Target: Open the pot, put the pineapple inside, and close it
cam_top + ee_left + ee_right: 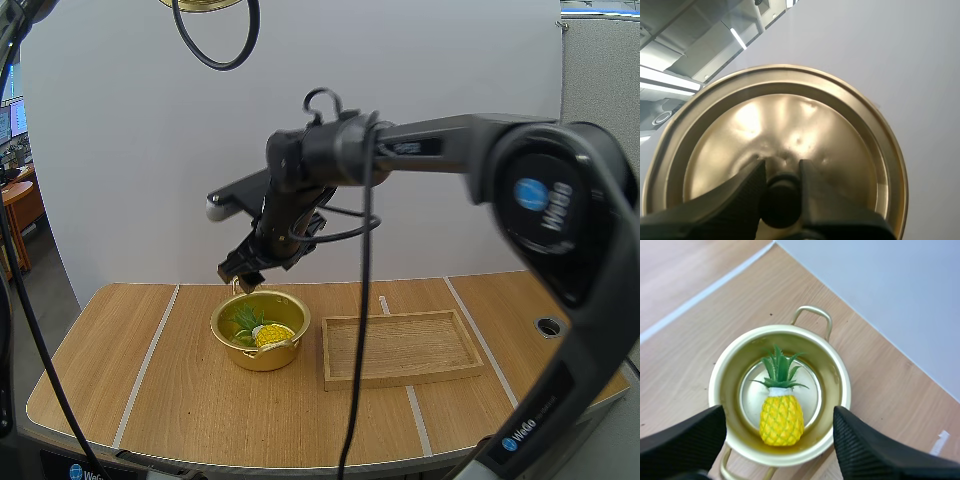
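Plainly the pineapple [781,416] lies in the pot [780,329] on the bench [120,350], so the right pincer [243,272] hangs released just above it, while the left pincer [781,172], clenched on the lid [840,125] by its knob [781,200], holds it aloft for closing.

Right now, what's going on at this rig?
The pineapple lies inside the open gold pot on the table. The right pincer hangs open just above the pot, holding nothing. The left pincer is shut on the knob of the lid, holding it in the air, away from the pot. Closing the pot is what's left. A wooden tray sits beside the pot.
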